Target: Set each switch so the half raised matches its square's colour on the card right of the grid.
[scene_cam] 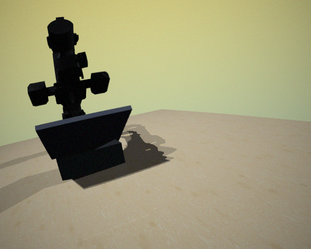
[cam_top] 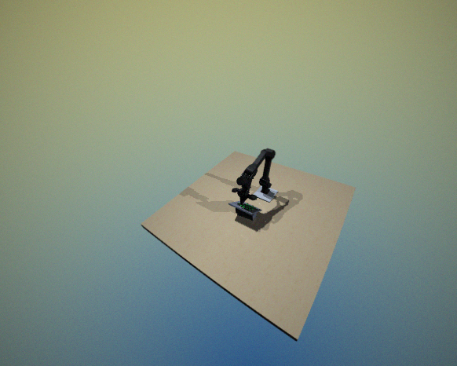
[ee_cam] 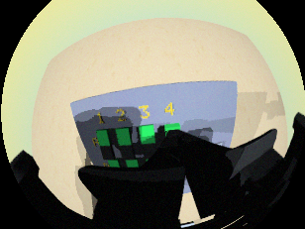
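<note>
Gripper (ee_cam: 172, 151), fingers together and empty, hides the panel's (ee_cam: 197, 102) near switches (ee_cam: 148, 134); exterior view shows only the panel's back.
</note>
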Robot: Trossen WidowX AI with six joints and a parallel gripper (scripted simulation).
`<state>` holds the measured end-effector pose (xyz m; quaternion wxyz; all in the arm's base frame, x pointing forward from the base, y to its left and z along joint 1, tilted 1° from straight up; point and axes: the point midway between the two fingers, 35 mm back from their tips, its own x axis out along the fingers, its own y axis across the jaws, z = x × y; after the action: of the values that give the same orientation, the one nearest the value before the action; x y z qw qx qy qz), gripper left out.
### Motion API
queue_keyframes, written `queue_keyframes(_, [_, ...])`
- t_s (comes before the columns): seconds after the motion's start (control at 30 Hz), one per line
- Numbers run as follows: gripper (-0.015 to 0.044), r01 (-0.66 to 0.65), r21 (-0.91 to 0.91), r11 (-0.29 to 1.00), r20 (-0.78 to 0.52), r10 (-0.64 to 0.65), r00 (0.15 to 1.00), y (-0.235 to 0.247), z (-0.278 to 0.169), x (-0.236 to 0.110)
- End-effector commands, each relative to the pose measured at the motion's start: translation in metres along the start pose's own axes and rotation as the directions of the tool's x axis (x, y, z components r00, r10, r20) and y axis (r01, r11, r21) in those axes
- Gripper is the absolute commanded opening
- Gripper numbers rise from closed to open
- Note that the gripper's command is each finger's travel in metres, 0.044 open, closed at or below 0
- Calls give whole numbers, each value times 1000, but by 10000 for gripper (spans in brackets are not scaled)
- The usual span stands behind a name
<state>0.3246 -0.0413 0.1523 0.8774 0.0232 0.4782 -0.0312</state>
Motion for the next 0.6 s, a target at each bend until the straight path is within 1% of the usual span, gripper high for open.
queue_keyframes(0.0, [0, -1, -1, 1000, 0, 1, 1000, 0, 0, 1])
queue_keyframes(0.57, [0, -1, -1, 1000, 0, 1, 1000, 0, 0, 2])
